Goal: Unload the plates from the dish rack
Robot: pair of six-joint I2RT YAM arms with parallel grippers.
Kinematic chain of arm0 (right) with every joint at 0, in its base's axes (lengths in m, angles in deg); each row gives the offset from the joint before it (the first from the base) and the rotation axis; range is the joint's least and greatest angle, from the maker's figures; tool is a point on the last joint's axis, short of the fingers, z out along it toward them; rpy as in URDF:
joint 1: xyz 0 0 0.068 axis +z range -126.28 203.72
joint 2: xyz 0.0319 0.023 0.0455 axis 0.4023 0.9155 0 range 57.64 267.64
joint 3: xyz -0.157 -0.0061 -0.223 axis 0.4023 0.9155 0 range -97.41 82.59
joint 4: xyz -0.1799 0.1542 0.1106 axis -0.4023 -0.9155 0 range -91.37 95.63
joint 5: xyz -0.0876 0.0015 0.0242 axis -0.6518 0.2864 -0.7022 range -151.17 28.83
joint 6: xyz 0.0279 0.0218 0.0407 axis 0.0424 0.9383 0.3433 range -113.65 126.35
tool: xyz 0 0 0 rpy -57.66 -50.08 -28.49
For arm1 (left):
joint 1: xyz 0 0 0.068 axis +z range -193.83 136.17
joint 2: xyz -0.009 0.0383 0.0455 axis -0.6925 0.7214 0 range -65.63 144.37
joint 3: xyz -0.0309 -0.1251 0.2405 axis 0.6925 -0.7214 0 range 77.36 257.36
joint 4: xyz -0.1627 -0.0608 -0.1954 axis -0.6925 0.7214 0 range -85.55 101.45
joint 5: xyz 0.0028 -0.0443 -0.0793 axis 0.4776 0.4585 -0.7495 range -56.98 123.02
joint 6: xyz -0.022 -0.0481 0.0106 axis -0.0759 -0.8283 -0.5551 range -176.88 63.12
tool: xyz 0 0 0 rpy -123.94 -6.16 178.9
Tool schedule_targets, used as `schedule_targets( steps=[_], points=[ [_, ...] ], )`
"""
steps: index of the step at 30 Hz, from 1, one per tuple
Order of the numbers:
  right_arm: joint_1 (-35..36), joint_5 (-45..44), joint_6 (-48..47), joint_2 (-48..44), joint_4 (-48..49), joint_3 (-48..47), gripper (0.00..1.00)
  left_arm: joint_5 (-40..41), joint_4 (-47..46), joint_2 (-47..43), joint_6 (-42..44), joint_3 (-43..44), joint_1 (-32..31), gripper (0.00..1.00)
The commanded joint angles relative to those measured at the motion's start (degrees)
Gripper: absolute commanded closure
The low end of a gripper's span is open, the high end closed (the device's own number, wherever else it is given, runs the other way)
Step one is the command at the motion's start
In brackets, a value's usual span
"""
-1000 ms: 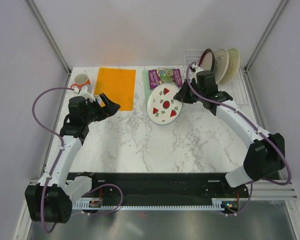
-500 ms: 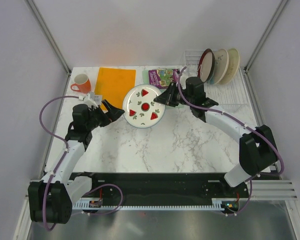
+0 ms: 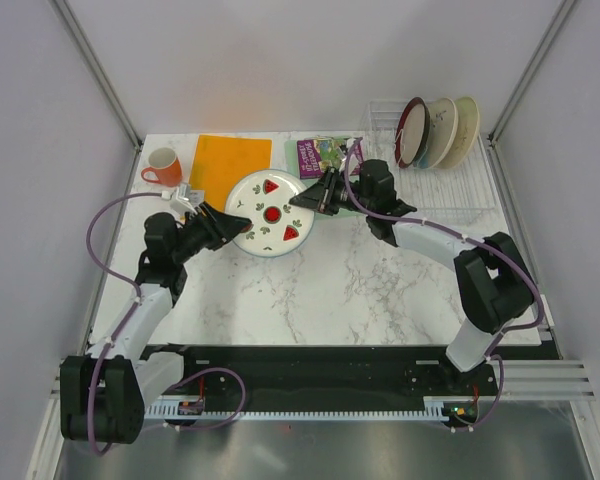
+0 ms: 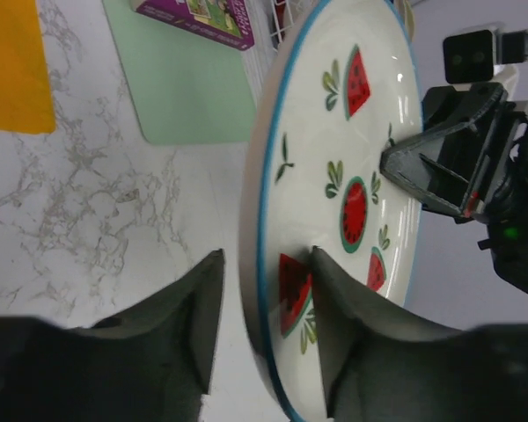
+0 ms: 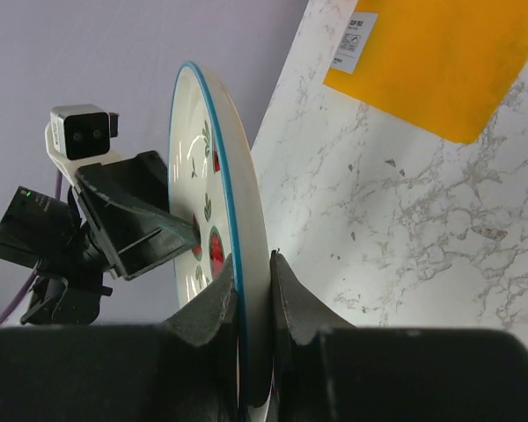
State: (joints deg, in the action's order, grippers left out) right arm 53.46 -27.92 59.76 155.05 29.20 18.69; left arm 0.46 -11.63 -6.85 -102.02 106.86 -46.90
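Pinching watermelon plate rim, right hand clenched, left hand spread (astride opposite rim)

Soft, even light is falling from overhead, keeping the marble table bright and leaving only faint shadows under the arms. No glare is showing across the plate in the left wrist view. In both wrist views, the fingers of the left gripper and the right gripper are showing dark, with only the near fingers in the left view blurred against a sharper background.
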Motion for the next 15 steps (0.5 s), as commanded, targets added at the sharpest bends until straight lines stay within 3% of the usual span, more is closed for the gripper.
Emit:
schedule_targets(
  steps=[1, 3, 6, 7, 8, 10, 11, 15],
  points=[
    [0.41, 4.54, 6.80, -0.73, 13.61, -0.53, 1.00, -2.25, -4.75, 0.72, -1.88, -0.23, 0.26, 0.76],
    [0.41, 4.36, 6.19, -1.07, 12.64, -0.26, 1.00, -1.46, -3.01, 0.54, -1.35, 0.12, 0.26, 0.98],
    [0.41, 3.31, 3.74, -1.78, 9.05, -0.09, 0.97, 0.64, 1.03, -0.51, 1.02, 1.00, 0.26, 0.98],
    [0.41, 3.05, 2.68, -1.95, 7.38, -0.26, 0.91, 3.00, 2.87, -1.03, 2.85, 1.70, 0.26, 0.98],
    [0.41, 2.00, 1.62, -2.39, 3.54, -0.44, 0.65, 4.59, 7.85, -2.08, 4.00, 2.23, 0.26, 0.98],
    [0.41, 0.50, -3.55, -3.18, -1.75, -1.40, 0.34, 11.33, 13.59, -2.88, 7.16, 4.33, 0.26, 0.98],
    [0.32, -2.99, -5.40, -4.14, -8.13, -2.01, 0.31, 13.38, 16.31, -2.97, 8.05, 5.04, 0.26, 0.98],
    [-0.38, -9.78, -12.44, -6.35, -17.41, -3.60, 0.24, 17.52, 22.92, -5.42, 9.64, 3.39, 0.26, 0.98]
  ],
)
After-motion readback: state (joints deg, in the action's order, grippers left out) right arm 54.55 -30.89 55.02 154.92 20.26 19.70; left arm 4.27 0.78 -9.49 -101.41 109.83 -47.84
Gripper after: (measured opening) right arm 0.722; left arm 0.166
